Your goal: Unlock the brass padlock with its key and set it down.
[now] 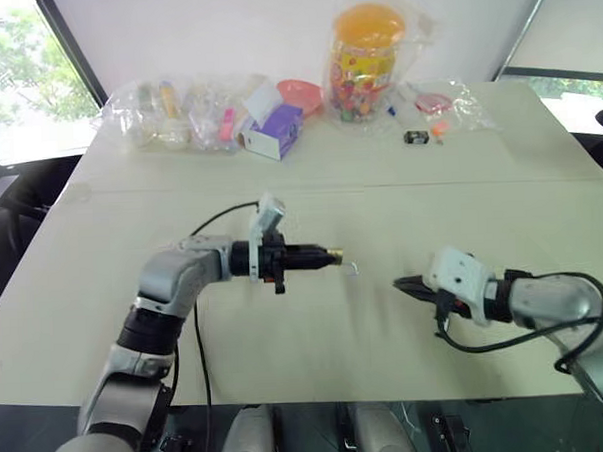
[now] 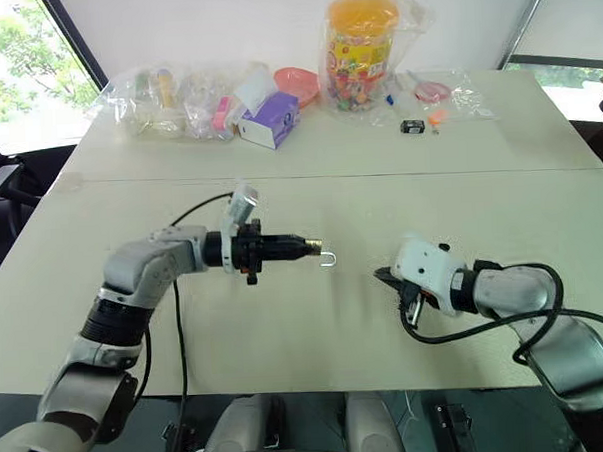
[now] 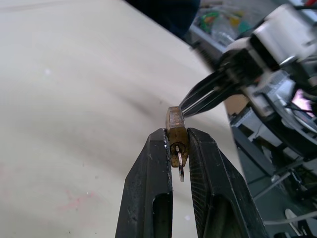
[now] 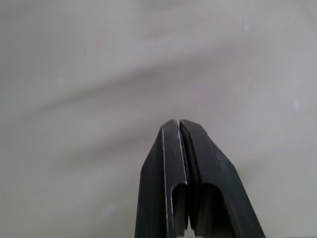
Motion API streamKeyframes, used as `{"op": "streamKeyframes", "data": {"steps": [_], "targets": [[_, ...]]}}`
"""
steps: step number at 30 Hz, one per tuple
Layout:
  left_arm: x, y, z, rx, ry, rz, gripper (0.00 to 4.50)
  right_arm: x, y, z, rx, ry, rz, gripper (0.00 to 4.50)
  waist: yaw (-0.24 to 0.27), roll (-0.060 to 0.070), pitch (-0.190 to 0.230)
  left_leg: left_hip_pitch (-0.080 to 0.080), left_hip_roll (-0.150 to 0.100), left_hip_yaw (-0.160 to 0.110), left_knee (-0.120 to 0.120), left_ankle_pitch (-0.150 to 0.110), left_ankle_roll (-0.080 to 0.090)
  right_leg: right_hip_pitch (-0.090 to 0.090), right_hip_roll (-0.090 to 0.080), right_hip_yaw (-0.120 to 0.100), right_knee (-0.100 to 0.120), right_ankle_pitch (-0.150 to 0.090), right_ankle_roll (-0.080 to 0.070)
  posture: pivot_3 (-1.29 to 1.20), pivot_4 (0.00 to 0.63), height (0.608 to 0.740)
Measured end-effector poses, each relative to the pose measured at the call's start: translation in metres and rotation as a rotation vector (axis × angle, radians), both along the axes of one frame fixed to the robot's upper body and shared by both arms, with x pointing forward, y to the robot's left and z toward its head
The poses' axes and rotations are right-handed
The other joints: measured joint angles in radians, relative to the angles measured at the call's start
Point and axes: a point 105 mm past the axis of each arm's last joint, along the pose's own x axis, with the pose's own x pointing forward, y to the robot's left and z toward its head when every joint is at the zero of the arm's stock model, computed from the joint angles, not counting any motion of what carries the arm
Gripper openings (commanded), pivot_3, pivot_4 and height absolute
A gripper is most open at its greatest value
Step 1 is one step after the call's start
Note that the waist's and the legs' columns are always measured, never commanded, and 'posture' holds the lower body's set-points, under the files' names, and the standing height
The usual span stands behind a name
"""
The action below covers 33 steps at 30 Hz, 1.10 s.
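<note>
My left gripper points to the right above the middle of the table and is shut on the brass padlock. The padlock's thin silvery shackle juts past the fingertips like a small hook. In the left wrist view a small key sits in the keyhole between the fingers. My right gripper hovers to the right of the padlock, a short gap away and pointing at it. It is shut, with nothing between its fingers.
Along the table's far edge lie clear plastic bags of small items, a purple and white box, a candy jar with an orange lid and a small black item. A seam crosses the tabletop.
</note>
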Motion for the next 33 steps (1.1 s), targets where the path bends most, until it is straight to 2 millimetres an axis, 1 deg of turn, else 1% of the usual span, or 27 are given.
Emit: {"op": "streamKeyframes", "data": {"steps": [3, 7, 8, 9, 10, 14, 16, 18, 21, 25, 26, 28, 29, 33], "targets": [[0.017, -0.026, -0.011, -0.012, 0.013, 0.083, 0.00, 0.003, 0.008, 0.015, 0.046, -0.074, -0.026, 0.02, 0.007, -0.001, 0.000, 0.000, 0.000, 0.000, 0.000, 0.000, 0.000, 0.001, 0.001, 0.000, 0.000, 0.000, 0.001, 0.00, 0.150, 0.740], [0.027, -0.045, -0.017, -0.009, 0.013, 0.119, 0.00, 0.001, 0.014, 0.017, 0.047, -0.088, -0.040, 0.02, 0.007, 0.000, 0.000, -0.001, 0.000, -0.001, 0.000, 0.000, 0.000, 0.000, 0.001, 0.000, -0.001, 0.000, 0.001, 0.00, 0.150, 0.740], [0.028, -0.048, -0.018, -0.007, 0.011, 0.122, 0.48, 0.001, 0.014, 0.017, 0.047, -0.089, -0.043, 0.01, 0.007, 0.000, 0.000, -0.001, 0.000, -0.001, -0.001, 0.000, 0.001, 0.000, 0.001, 0.000, -0.001, 0.000, 0.001, 0.00, 0.150, 0.740], [0.030, -0.050, -0.021, -0.004, 0.012, 0.125, 1.05, 0.001, 0.015, 0.018, 0.046, -0.089, -0.044, 0.00, 0.008, 0.000, 0.000, -0.001, -0.001, -0.001, -0.001, 0.000, 0.001, 0.000, 0.001, 0.000, -0.002, 0.000, 0.001, 0.00, 0.150, 0.740], [0.030, -0.051, -0.024, 0.001, 0.010, 0.125, 1.43, 0.000, 0.016, 0.018, 0.046, -0.091, -0.044, 0.00, 0.007, 0.000, 0.000, -0.001, -0.001, -0.001, -0.001, 0.000, 0.001, 0.000, 0.001, 0.000, -0.002, 0.000, 0.001, 0.00, 0.150, 0.740], [0.031, -0.049, -0.043, 0.072, -0.012, 0.113, 3.45, 0.000, 0.016, 0.018, 0.040, -0.095, -0.051, 0.00, 0.006, 0.000, 0.000, 0.000, -0.001, 0.000, -0.001, 0.000, 0.001, 0.000, 0.001, -0.001, -0.001, 0.000, 0.001, 0.00, 0.150, 0.740], [0.030, -0.048, -0.045, 0.088, -0.060, 0.093, 4.46, 0.001, 0.016, 0.018, 0.032, -0.099, -0.050, 0.00, 0.006, 0.000, 0.000, 0.000, 0.000, -0.001, 0.000, 0.000, 0.001, 0.001, 0.001, -0.001, -0.001, 0.000, 0.001, 0.00, 0.150, 0.740], [0.029, -0.046, -0.045, 0.099, -0.095, 0.080, 4.46, 0.001, 0.018, 0.017, 0.027, -0.099, -0.041, 0.00, 0.006, 0.000, 0.000, 0.001, 0.000, 0.000, 0.000, 0.000, 0.001, 0.001, 0.001, 0.000, -0.001, 0.000, 0.001, 0.00, 0.150, 0.740], [0.029, -0.035, -0.047, 0.116, -0.119, 0.089, 4.46, 0.001, 0.019, 0.017, 0.015, -0.097, -0.031, 0.00, 0.000, 0.000, 0.000, 0.001, 0.000, -0.001, 0.000, 0.000, 0.001, 0.001, 0.001, 0.000, -0.001, 0.000, 0.001, 0.00, 0.150, 0.740], [0.027, -0.001, -0.044, 0.175, -0.194, 0.106, 4.46, 0.001, 0.012, 0.017, -0.034, -0.092, -0.017, 0.00, -0.012, 0.000, 0.000, 0.001, 0.001, -0.001, -0.001, 0.000, 0.000, 0.001, 0.001, 0.000, -0.001, 0.000, 0.001, 0.00, 0.150, 0.740], [0.024, 0.007, -0.041, 0.184, -0.210, 0.107, 4.46, 0.001, 0.010, 0.016, -0.037, -0.086, -0.016, 0.00, -0.013, 0.000, 0.000, 0.001, 0.001, -0.001, -0.001, 0.000, 0.000, 0.001, 0.000, 0.000, -0.001, 0.000, 0.001, 0.00, 0.150, 0.740], [0.018, 0.014, -0.032, 0.180, -0.242, 0.091, 4.46, 0.001, 0.005, 0.015, -0.049, -0.073, -0.019, 0.00, -0.012, 0.000, 0.000, 0.000, 0.001, -0.001, -0.001, 0.000, 0.000, 0.001, 0.000, 0.000, -0.001, 0.000, 0.001, 0.00, 0.150, 0.740], [0.016, 0.015, -0.028, 0.173, -0.252, 0.085, 4.46, 0.001, 0.004, 0.016, -0.052, -0.074, -0.023, 0.00, -0.010, 0.000, 0.000, 0.000, 0.001, -0.001, -0.001, 0.000, 0.000, 0.001, -0.001, 0.000, -0.001, 0.000, 0.001, 0.00, 0.150, 0.740], [0.005, 0.015, -0.002, 0.123, -0.290, 0.055, 4.46, 0.002, 0.000, 0.019, -0.057, -0.079, -0.021, 0.00, 0.003, 0.000, 0.000, 0.000, 0.001, -0.001, -0.001, 0.000, 0.000, 0.001, 0.000, 0.000, -0.001, 0.000, 0.001, 0.00, 0.150, 0.740]]}}
